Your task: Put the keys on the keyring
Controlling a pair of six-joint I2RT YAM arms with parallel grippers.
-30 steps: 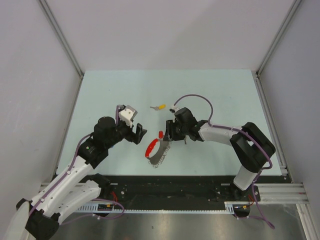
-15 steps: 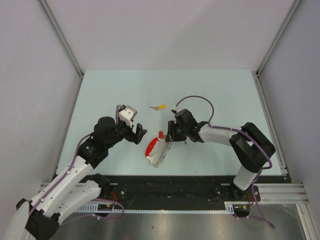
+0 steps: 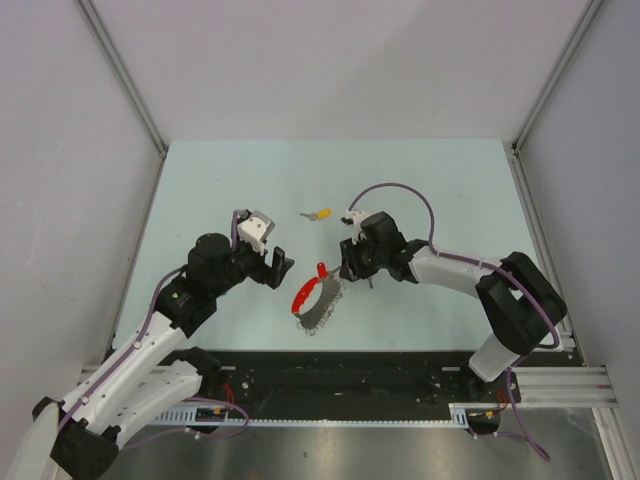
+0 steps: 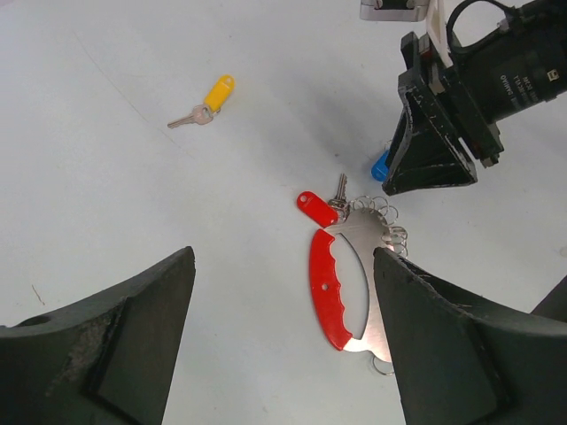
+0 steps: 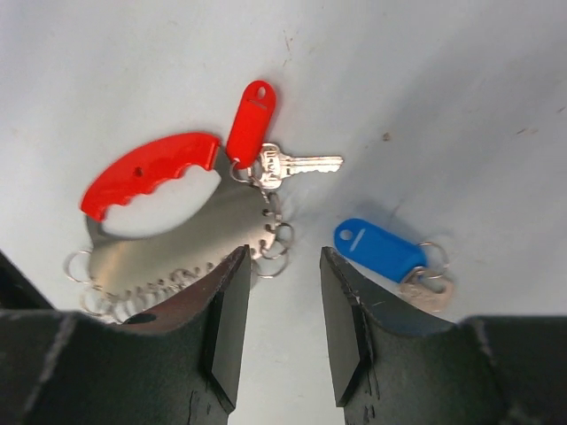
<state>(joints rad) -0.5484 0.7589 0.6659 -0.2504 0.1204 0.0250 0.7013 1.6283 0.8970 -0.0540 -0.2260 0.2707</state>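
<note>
Two changes since a second ago: right claw (image 5: 282,257) has narrowed a touch and edged away from left claw (image 4: 282,257). We see its jaws part-open, gripping nothing. Keyring (image 5: 168,248) lies just past its tips, blue key (image 5: 381,251) close beside. Left claw wide, empty, unmoved. Yellow key (image 4: 217,93) sits well beyond both.

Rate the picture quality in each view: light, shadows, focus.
Top external: even, soft light, faint shadows; the yellow key is barely resolved. Left wrist: keyring sharp, left claw dark and soft along the bottom edge. Right wrist: blue key and keyring crisp, mild sheen on its metal; right claw blurred up close.
</note>
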